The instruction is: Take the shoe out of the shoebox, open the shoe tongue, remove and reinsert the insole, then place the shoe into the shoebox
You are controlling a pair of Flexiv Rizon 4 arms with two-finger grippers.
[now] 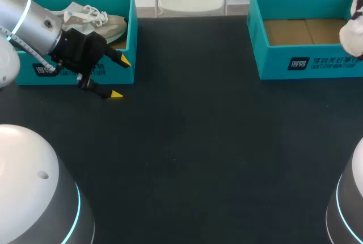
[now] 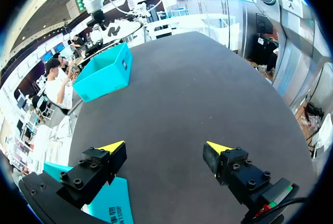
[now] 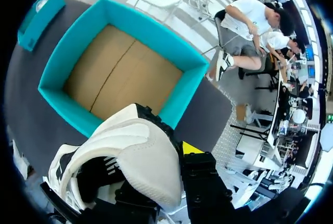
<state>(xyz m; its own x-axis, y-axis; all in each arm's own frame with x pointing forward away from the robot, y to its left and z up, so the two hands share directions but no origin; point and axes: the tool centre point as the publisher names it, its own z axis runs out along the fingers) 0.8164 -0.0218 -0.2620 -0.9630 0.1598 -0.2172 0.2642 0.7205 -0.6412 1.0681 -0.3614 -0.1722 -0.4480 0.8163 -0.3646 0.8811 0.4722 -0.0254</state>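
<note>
Right gripper [image 3: 174, 153] clamps the white textured sneaker [image 3: 138, 156] over the open teal cardboard shoebox [image 1: 309, 65], upper right, apparently ready to lower it in. Left gripper [image 1: 119, 78], spread wide and empty, hangs beside a second teal box [image 1: 131, 34] holding a beige laced sneaker [image 1: 93, 22], upper left.

Robot lab, black worktable [image 1: 198, 142], robot arm [image 1: 31, 20]

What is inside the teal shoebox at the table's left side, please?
A pale laced shoe lies in the shoebox; my left arm covers part of it and most of the box floor.
</note>
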